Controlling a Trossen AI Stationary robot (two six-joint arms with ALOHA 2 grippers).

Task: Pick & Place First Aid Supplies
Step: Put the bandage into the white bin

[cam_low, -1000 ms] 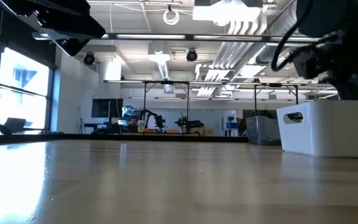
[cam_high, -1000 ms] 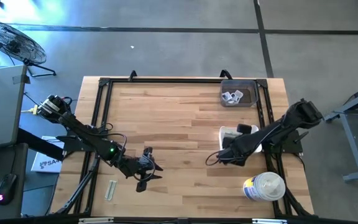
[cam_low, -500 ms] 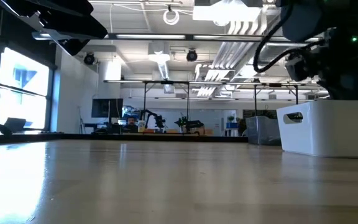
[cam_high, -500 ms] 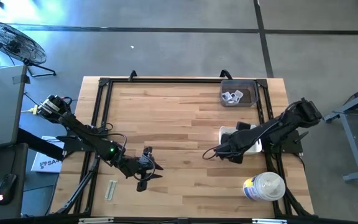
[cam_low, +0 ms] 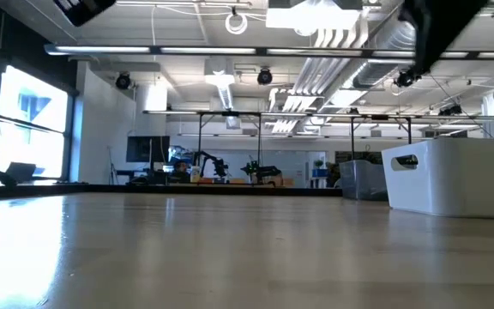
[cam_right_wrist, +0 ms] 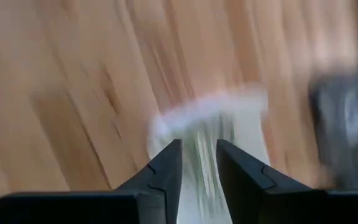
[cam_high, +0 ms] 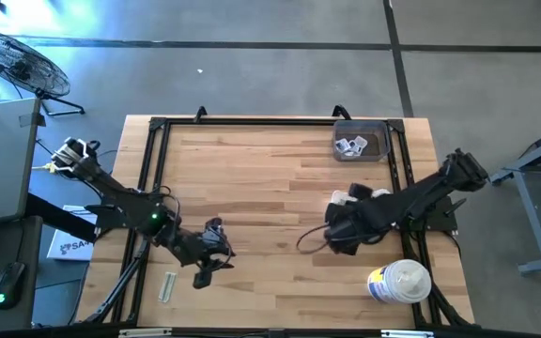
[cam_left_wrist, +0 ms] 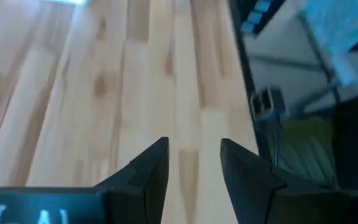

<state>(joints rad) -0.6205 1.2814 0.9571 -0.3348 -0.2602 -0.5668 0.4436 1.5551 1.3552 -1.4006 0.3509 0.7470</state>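
Note:
A pale strip packet (cam_high: 168,286) lies flat on the wood near the table's front left. Small white sachets (cam_high: 351,145) lie in a dark tray (cam_high: 376,141) at the far right. My left gripper (cam_high: 217,266) hangs open above bare wood to the right of the strip; in its wrist view (cam_left_wrist: 194,155) nothing is between the fingers. My right gripper (cam_high: 338,235) points down over a white bin (cam_high: 341,198), open by a narrow gap (cam_right_wrist: 197,152). Blurred pale contents show in the bin (cam_right_wrist: 213,121) below it.
A large white round tub (cam_high: 399,282) stands at the front right, close to the right arm. The white bin (cam_low: 453,176) fills the right of the low view. A black frame (cam_high: 158,127) runs along the table's left, far and right edges. Bare wood lies in the middle.
My right gripper has gone up from the white bin, and its dark bulk has left the low view upward. My left gripper has risen a little and drifted toward the table's left edge. The strip packet and the sachets have stayed put.

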